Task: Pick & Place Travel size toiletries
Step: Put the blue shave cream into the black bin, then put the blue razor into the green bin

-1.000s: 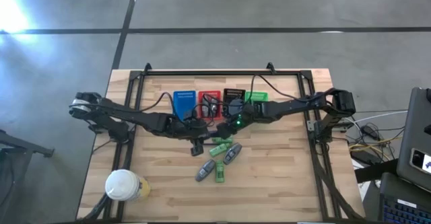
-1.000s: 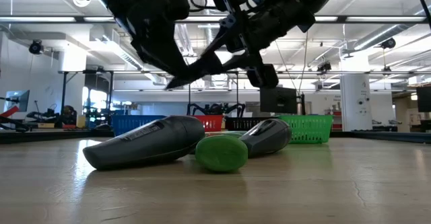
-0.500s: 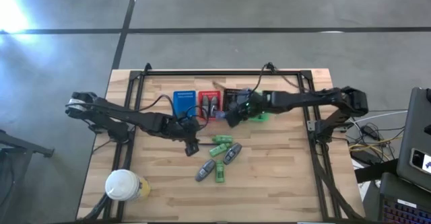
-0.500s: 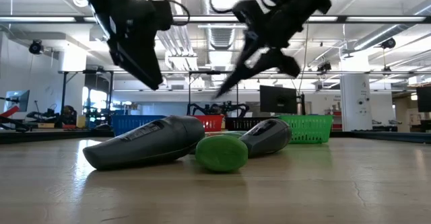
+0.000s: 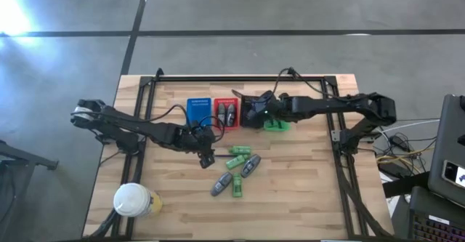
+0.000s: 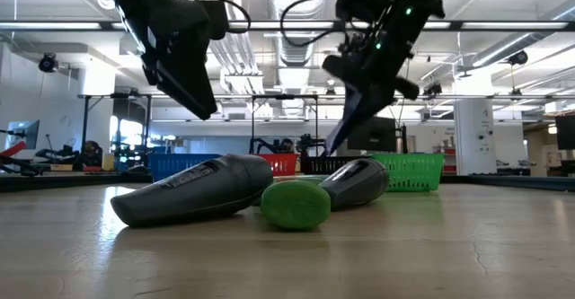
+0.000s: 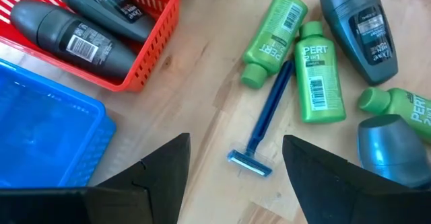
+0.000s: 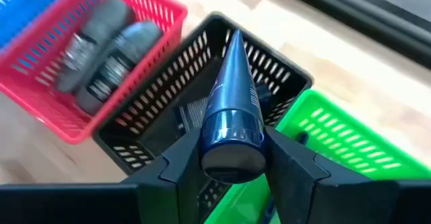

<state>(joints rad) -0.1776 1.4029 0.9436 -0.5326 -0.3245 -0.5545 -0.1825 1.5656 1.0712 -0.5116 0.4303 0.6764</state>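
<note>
My right gripper point(image 8: 232, 138) is shut on a dark blue tube point(image 8: 232, 96) and hovers over the black basket point(image 5: 253, 105). My left gripper point(image 7: 236, 140) is open above bare table point(image 5: 205, 155), just left of the pile of toiletries. That pile holds green bottles point(image 7: 318, 81), grey bottles point(image 7: 357, 25) and a thin blue razor point(image 7: 264, 120), all lying on their sides on the wood. Two grey bottles point(image 7: 74, 39) lie in the red basket point(image 5: 227, 114). In the low view, a grey bottle point(image 6: 193, 189) and a green one point(image 6: 295, 205) lie closest. My right gripper pinches the dark blue tube at its round cap end point(image 8: 232, 150), one finger point(image 8: 185, 158) on each side. The tube lies along the fingers, and its flat crimped end point(image 8: 236, 42) points away from the wrist, slanting down at the black basket. It is lifted clear.
Four small baskets stand in a row toward the far edge: blue point(image 5: 198, 111), red, black, then green point(image 5: 276, 123). A white-lidded cup point(image 5: 131, 198) stands near the table's near-left corner. Bare wood lies near and right of the pile.
My right gripper, shut on the tube, has moved from beside the pile toward the far edge and now hangs over the black basket, tipped more steeply downward. My left gripper has drawn back a little toward the table's left.
</note>
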